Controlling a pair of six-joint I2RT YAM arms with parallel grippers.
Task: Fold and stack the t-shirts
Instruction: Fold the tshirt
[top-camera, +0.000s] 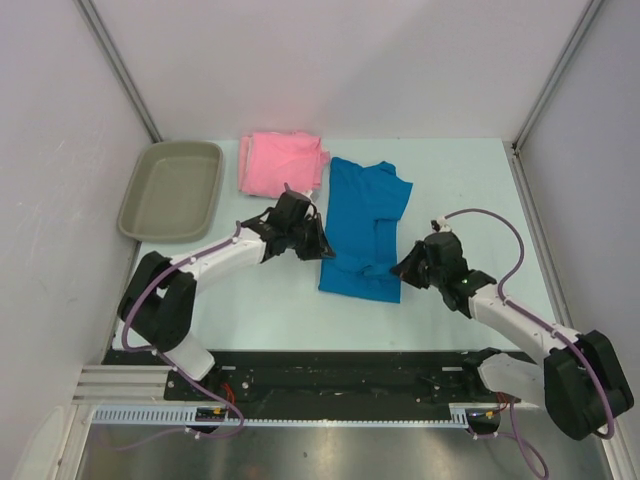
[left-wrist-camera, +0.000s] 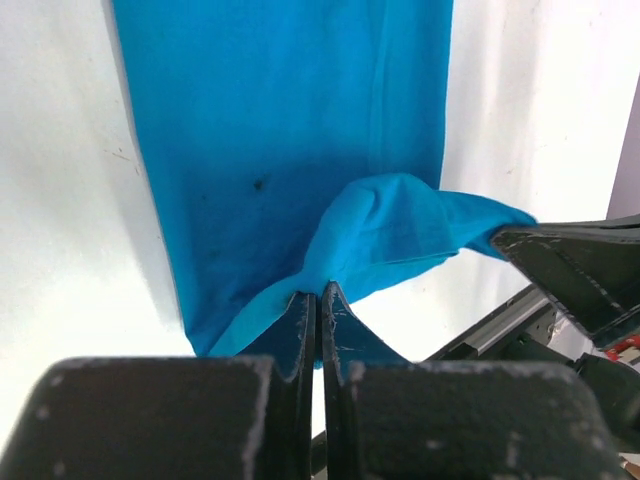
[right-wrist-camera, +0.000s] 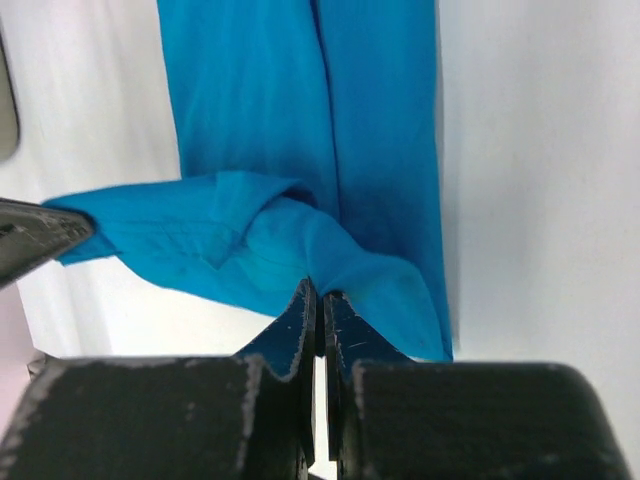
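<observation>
Pinching the near hem of the blue t-shirt (top-camera: 365, 215) with both arms: left gripper (left-wrist-camera: 320, 297) and right gripper (right-wrist-camera: 318, 297) are each clamped tight on a raised corner of it. It lies mid-table as a long strip, collar end far. The pink t-shirt (top-camera: 283, 162) sits folded just behind-left of it, near the tray (top-camera: 170, 190).

My call: carry the hem toward the collar with both corners level and moving together, cloth taut between them so the edge lands square.

Wrist views show the 2 pinches and the bunched hem up close. Only the top view shows the pink t-shirt, the whole tray and the blue sleeves.
</observation>
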